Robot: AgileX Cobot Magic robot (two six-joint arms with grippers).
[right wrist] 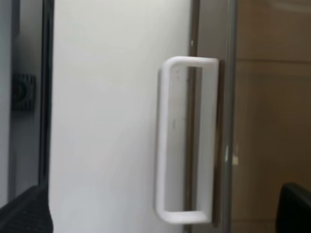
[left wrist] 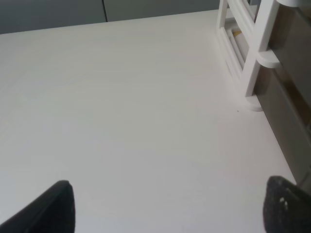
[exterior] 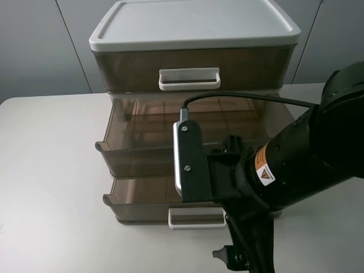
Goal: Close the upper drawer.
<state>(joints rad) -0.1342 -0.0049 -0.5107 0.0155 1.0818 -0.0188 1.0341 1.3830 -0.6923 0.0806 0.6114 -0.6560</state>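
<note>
The upper drawer, smoky-brown and translucent, is pulled well out of the three-tier cabinet. My right arm hangs over its front and hides its handle in the high view. In the right wrist view, a small white loop handle sits on a brown drawer front, with open interior beyond it. My right gripper is open, with a dark fingertip at each lower corner, apart from the handle. My left gripper is open and empty over bare table.
The top drawer with the wide white handle is shut. The lowest drawer shows its white handle below my right arm. The cabinet's white frame stands beside my left gripper. The white table surrounds the cabinet.
</note>
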